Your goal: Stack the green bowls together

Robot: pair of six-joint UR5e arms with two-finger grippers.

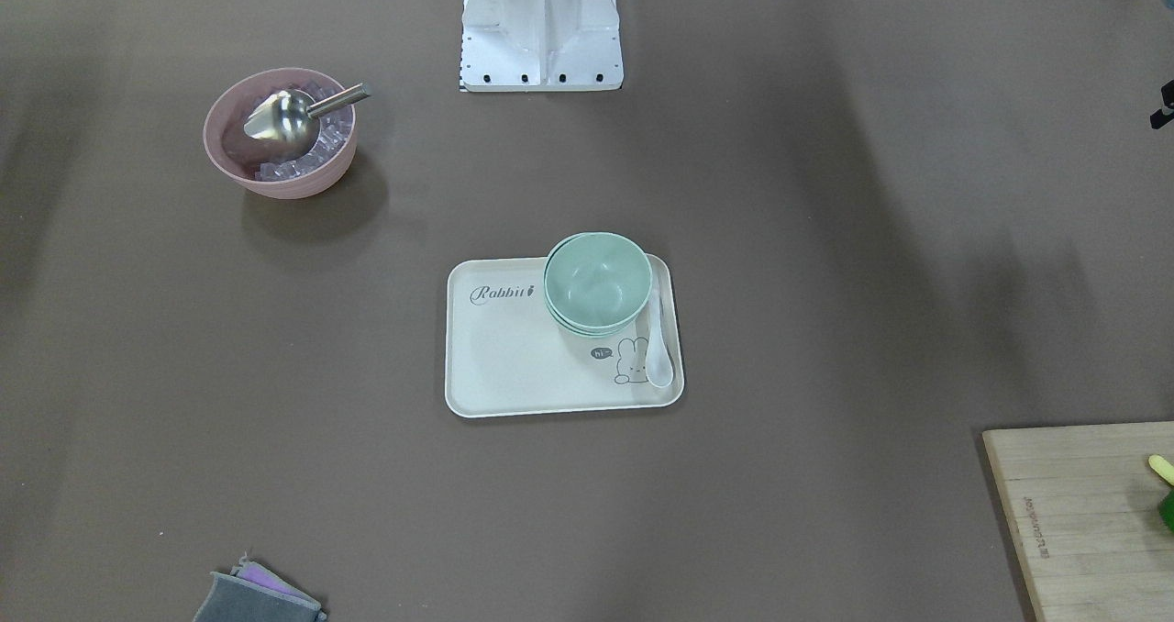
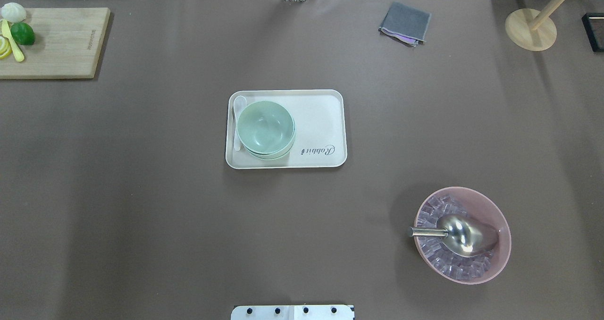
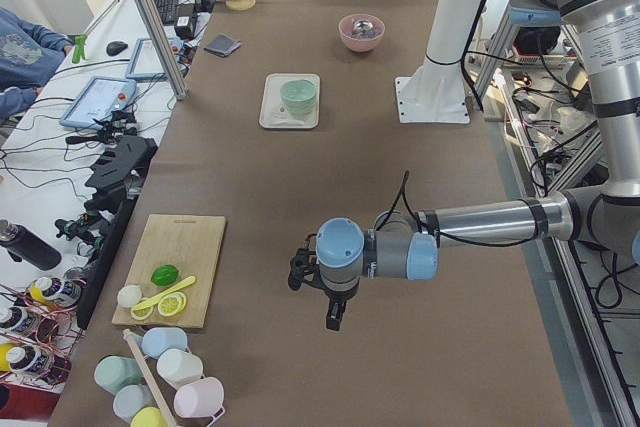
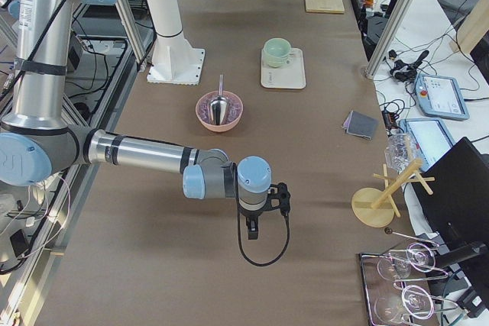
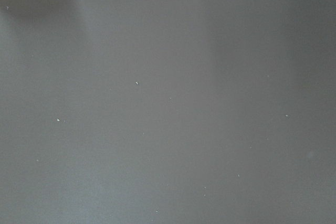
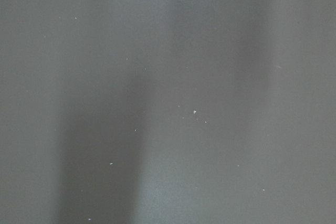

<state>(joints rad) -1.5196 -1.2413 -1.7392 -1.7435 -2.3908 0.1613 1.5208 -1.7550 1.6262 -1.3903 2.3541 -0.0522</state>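
Observation:
The green bowls (image 1: pixel 598 283) sit nested in one stack on the cream tray (image 1: pixel 514 365), at the tray's end toward my left side. They also show in the overhead view (image 2: pixel 265 129) and both side views (image 3: pixel 297 97) (image 4: pixel 276 53). My left gripper (image 3: pixel 333 319) hangs over bare table far from the tray, seen only in the exterior left view. My right gripper (image 4: pixel 254 230) hangs over bare table at the other end, seen only in the exterior right view. I cannot tell whether either is open or shut. Both wrist views show only brown table.
A white spoon (image 1: pixel 658 347) lies on the tray beside the stack. A pink bowl (image 2: pixel 500 225) with ice and a metal scoop (image 2: pixel 460 235) stands on my right. A cutting board (image 2: pixel 61 41), a grey cloth (image 2: pixel 405 23) and a wooden stand (image 2: pixel 531 27) lie along the far edge.

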